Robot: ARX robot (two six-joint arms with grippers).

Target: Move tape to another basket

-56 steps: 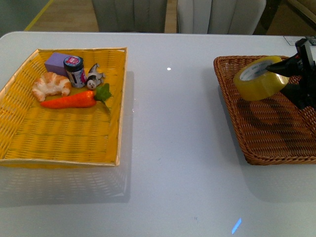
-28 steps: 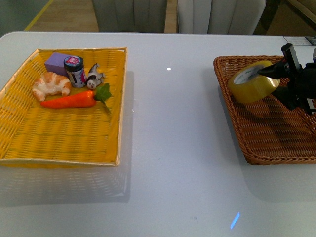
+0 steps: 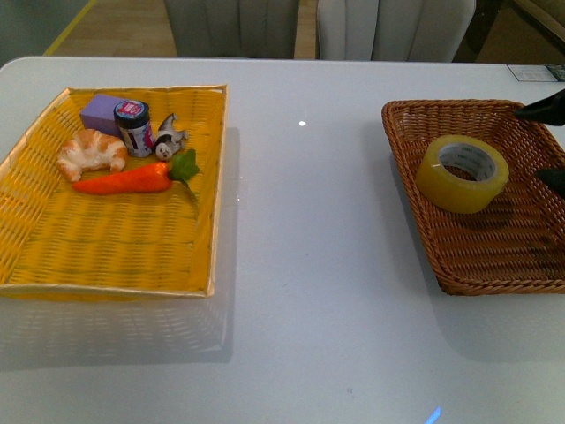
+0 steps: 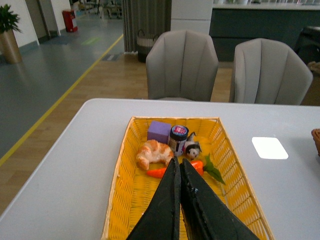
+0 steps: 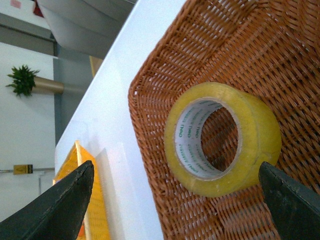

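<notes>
The tape (image 3: 462,172), a yellowish roll with a white core and green print, lies flat in the dark brown wicker basket (image 3: 521,265) at the right of the table. It also shows in the right wrist view (image 5: 220,137), resting free on the weave. My right gripper (image 3: 553,146) is open at the picture's right edge, drawn back from the tape and not touching it. In the right wrist view its fingertips (image 5: 60,205) stand wide apart, with the tape between and beyond them. My left gripper (image 4: 178,165) is shut and empty, above the yellow tray, out of the front view.
The bright yellow woven tray (image 3: 106,256) at the left holds a croissant (image 3: 91,150), an orange carrot (image 3: 128,179), a purple box (image 3: 101,112), a small jar (image 3: 133,126) and a little figure (image 3: 168,137). White table (image 3: 309,230) lies between the trays. Chairs stand behind the far edge.
My right gripper let go of the tape and pulled back to the right. The tape dropped from a tilted, lifted pose to lying flat in the brown basket.
</notes>
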